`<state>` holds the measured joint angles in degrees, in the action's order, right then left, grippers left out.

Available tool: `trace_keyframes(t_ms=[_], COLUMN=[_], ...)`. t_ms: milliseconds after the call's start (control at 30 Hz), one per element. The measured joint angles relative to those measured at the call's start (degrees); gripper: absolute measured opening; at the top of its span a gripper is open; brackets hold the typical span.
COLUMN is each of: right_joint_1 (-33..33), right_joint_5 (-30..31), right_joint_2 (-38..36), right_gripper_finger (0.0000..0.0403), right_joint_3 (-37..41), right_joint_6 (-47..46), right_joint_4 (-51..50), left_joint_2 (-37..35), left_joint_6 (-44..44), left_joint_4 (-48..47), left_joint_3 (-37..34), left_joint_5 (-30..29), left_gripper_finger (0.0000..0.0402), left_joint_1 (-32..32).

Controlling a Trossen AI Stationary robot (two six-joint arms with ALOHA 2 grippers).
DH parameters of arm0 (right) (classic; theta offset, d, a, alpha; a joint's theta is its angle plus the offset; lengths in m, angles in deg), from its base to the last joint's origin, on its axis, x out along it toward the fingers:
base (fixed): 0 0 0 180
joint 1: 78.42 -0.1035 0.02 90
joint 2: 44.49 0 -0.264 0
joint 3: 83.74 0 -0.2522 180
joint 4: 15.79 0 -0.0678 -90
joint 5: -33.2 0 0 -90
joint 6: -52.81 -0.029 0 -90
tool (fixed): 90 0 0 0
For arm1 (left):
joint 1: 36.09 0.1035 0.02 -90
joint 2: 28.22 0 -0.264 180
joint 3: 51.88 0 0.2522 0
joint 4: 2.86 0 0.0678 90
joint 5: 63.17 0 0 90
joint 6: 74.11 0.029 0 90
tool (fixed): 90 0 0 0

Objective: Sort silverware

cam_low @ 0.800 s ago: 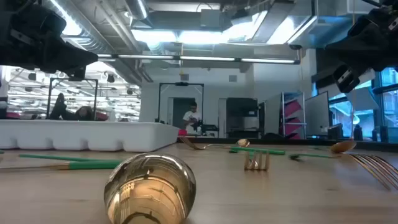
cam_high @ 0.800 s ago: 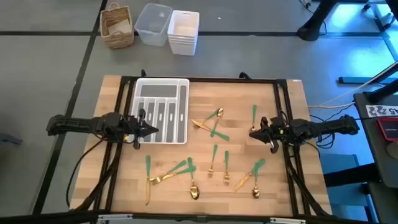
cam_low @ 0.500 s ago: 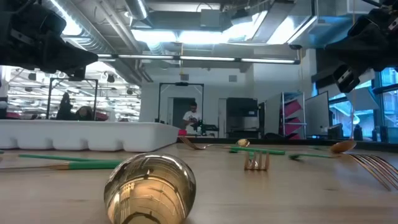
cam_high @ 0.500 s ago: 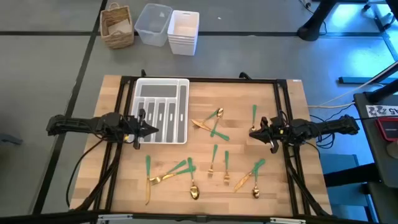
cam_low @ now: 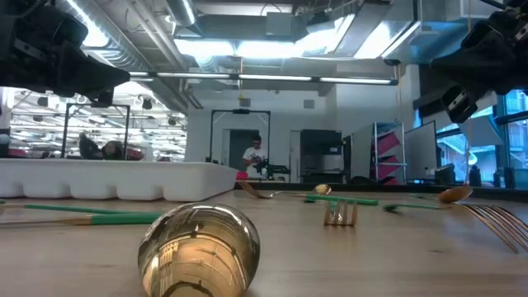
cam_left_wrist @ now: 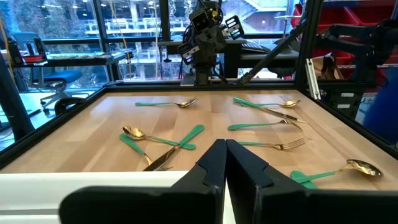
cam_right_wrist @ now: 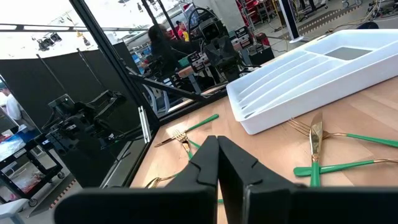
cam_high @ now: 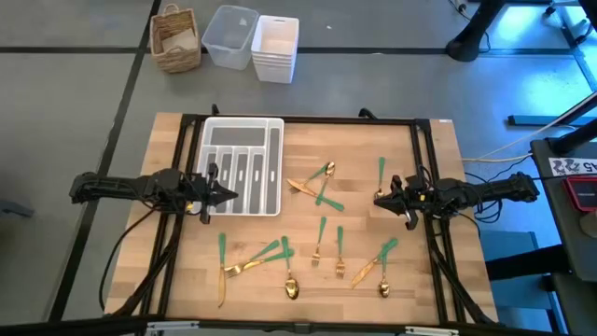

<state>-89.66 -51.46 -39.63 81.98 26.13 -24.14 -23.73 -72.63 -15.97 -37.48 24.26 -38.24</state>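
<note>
The silverware, gold-headed pieces with green handles, lies scattered flat on the wooden table: a crossed cluster (cam_high: 320,186) at the middle, forks (cam_high: 329,245) nearer the front, a spoon (cam_high: 290,278) and a knife (cam_high: 222,271) at the front left, another spoon (cam_high: 383,277) at the front right. My left gripper (cam_high: 233,195) hovers shut over the white tray (cam_high: 244,164), its fingers (cam_left_wrist: 225,163) closed together. My right gripper (cam_high: 377,199) hovers shut at the table's right, fingers (cam_right_wrist: 216,158) together, holding nothing.
Beyond the table's far edge stand a wicker basket (cam_high: 176,39), a clear tub (cam_high: 229,35) and stacked white bins (cam_high: 275,47). A black frame (cam_high: 308,120) runs round the tabletop. In the low view a spoon bowl (cam_low: 199,249) fills the foreground; people show far behind.
</note>
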Motion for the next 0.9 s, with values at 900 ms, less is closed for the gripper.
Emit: trace_keyframes(t_ms=[900], right_joint_1=[0.0], right_joint_5=[3.0], right_joint_2=[0.0], right_gripper_finger=[0.0005], right_joint_3=[0.0], right_joint_6=[0.0], right_joint_4=[0.9], left_joint_2=[0.0], left_joint_6=[12.0], left_joint_4=[0.2], left_joint_3=[0.0], left_joint_5=[-1.0], left_gripper_finger=[0.0004], left_joint_1=[0.4])
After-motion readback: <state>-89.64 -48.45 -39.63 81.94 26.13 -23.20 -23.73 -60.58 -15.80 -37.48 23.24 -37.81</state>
